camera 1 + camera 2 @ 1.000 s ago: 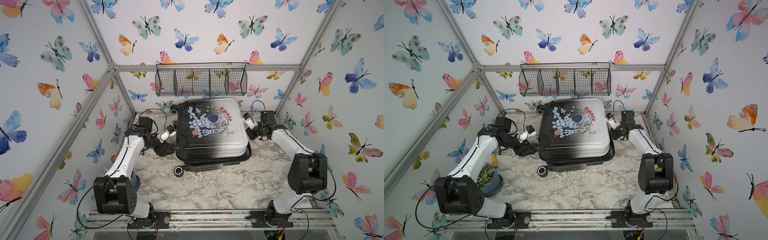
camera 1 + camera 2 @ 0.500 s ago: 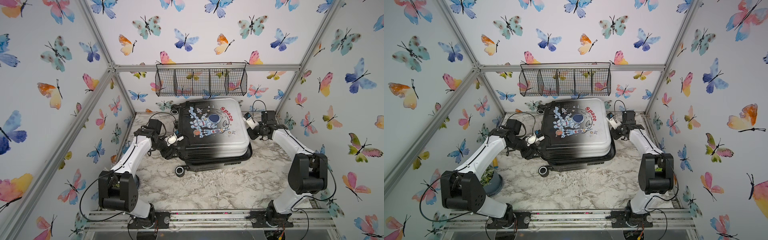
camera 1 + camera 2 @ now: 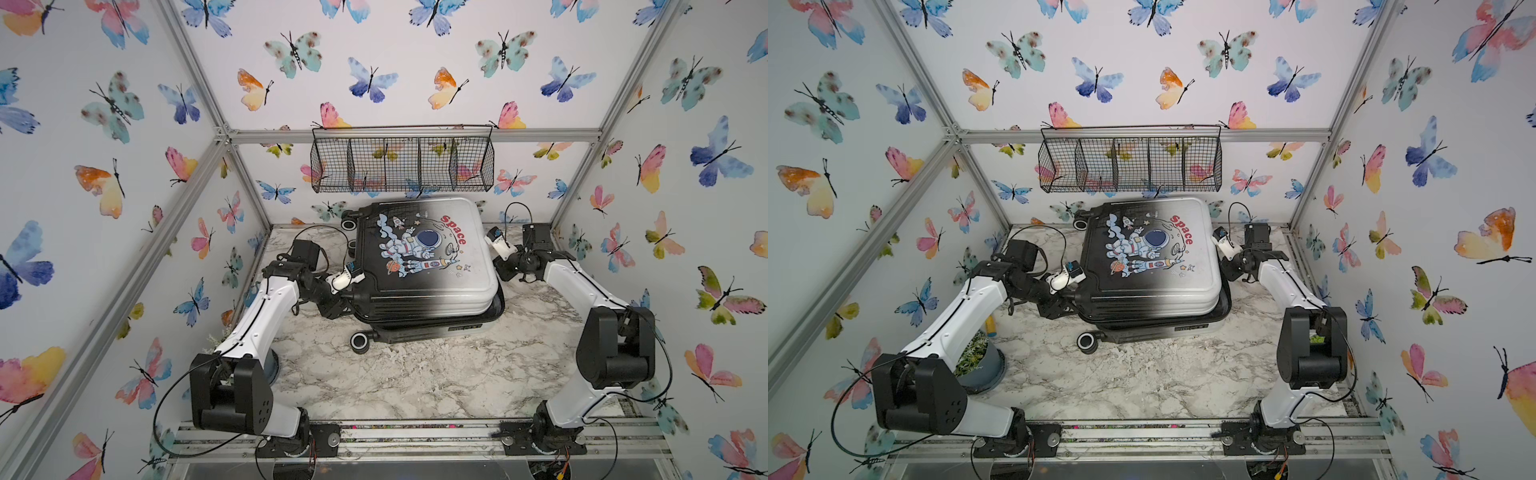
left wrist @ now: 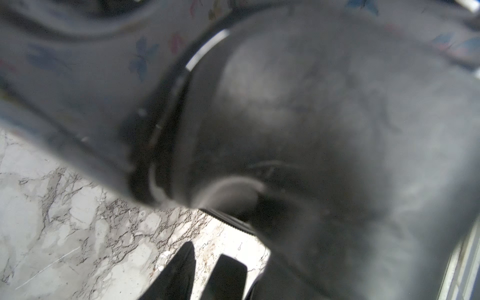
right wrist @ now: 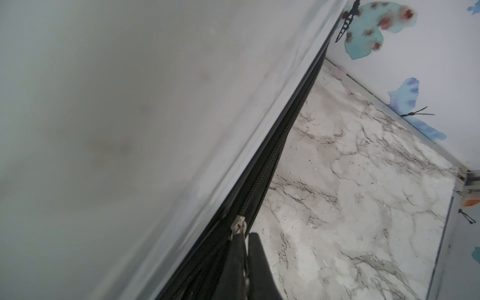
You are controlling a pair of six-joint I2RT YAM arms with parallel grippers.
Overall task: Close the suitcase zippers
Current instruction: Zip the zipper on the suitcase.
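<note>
The suitcase (image 3: 424, 257) is laid flat just below the wire basket (image 3: 403, 166). The shell is judged stiff and slick, so the zippers (image 5: 270, 166) are best worked by the pull (image 5: 239, 226) — it is pinched in the right gripper (image 5: 245, 249). The left gripper (image 4: 207, 259) is held with its jaws spread.

Both top views: mounted high at the front, angled down toward the back wall (image 3: 536, 208); each covers the whole table (image 3: 415, 374) and suitcase (image 3: 428, 257). Left wrist view: hard against the suitcase's black corner (image 4: 311, 117), blurred. Right wrist view: close, sighting along the zipper (image 5: 270, 166) toward a wall (image 5: 415, 65).
</note>
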